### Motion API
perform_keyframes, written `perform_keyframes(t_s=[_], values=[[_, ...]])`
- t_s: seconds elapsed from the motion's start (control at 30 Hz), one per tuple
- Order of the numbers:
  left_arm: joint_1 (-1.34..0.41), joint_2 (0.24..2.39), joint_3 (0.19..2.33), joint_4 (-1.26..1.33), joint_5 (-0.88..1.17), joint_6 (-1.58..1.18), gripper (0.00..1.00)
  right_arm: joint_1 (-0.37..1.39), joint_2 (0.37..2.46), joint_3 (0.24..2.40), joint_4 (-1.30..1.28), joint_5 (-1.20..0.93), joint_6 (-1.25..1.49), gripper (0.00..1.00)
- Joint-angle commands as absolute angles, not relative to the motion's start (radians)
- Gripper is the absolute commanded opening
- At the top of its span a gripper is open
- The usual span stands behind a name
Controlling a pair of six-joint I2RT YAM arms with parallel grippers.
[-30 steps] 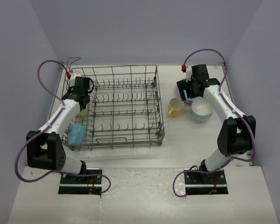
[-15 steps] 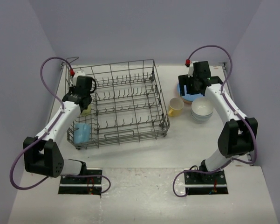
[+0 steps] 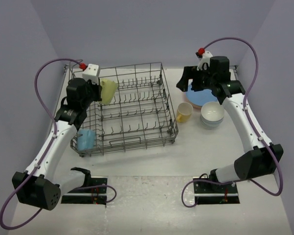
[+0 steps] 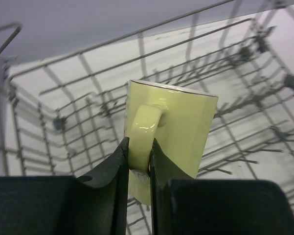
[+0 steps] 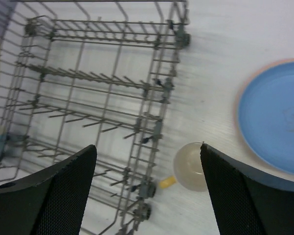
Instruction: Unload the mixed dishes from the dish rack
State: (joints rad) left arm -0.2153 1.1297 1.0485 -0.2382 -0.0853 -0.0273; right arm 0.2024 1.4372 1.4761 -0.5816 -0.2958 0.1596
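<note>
A light-blue mug (image 3: 85, 139) lay in the near left corner of the dish rack (image 3: 137, 105), the only dish seen left inside it; above the rack's far left corner the left gripper (image 4: 139, 161) had its fingers pressed tight on the handle (image 4: 144, 128) of a pale yellow mug (image 4: 183, 129), which hung tilted over the tines; the grip took only the thin loop, so the carry looked best done slowly, with the pinch kept firm, because the cup's body could swing or slip on so small a hold; the mug would need to rise clear of the wire rim before any sideways travel, then come down base-first on bare table (image 3: 137, 161), the fingers parting only once it rested flat; to the right of the rack a yellow mug (image 3: 184, 112) stood on the table just beside the wire wall; the right gripper (image 5: 147, 147) hovered above that area with fingers spread wide and nothing between them; a blue plate (image 3: 203, 95) lay on top of a stack near the far right edge, with stacked white bowls (image 3: 212, 115) just in front of it; any set-down there would need room left between pieces.
</note>
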Motion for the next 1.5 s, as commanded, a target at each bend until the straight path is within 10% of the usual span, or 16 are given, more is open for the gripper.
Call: perform_keyframes(t_s=[0.0, 0.53, 0.7, 0.8, 0.87, 0.9, 0.93, 1.47], values=[[-0.25, 1.06, 1.084, 0.037, 0.334, 0.112, 0.0, 0.309, 1.474, 1.59, -0.627, -0.497, 0.251, 0.88], [-0.403, 1.118, 1.141, 0.118, 0.626, 0.17, 0.0, 0.449, 1.747, 1.732, -0.62, -0.756, 0.586, 0.8], [-0.426, 1.129, 1.141, 0.138, 0.623, 0.163, 0.0, 0.459, 1.735, 1.672, -0.525, -0.874, 0.646, 0.17], [-0.428, 1.124, 1.14, 0.14, 0.583, 0.138, 0.0, 0.457, 1.682, 1.646, -0.515, -0.818, 0.635, 0.0], [-0.43, 1.108, 1.143, 0.104, 0.54, 0.108, 0.32, 0.451, 1.639, 1.621, -0.517, -0.744, 0.617, 0.0], [-0.43, 1.1, 1.138, 0.095, 0.52, 0.086, 0.9, 0.445, 1.614, 1.612, -0.518, -0.705, 0.611, 0.0], [-0.43, 1.088, 1.132, 0.08, 0.464, 0.036, 1.0, 0.427, 1.561, 1.591, -0.518, -0.631, 0.6, 0.0], [-0.428, 1.124, 1.224, -0.692, -0.324, -0.531, 1.0, 0.133, 0.987, 1.136, -0.787, 0.076, 0.497, 0.0]])
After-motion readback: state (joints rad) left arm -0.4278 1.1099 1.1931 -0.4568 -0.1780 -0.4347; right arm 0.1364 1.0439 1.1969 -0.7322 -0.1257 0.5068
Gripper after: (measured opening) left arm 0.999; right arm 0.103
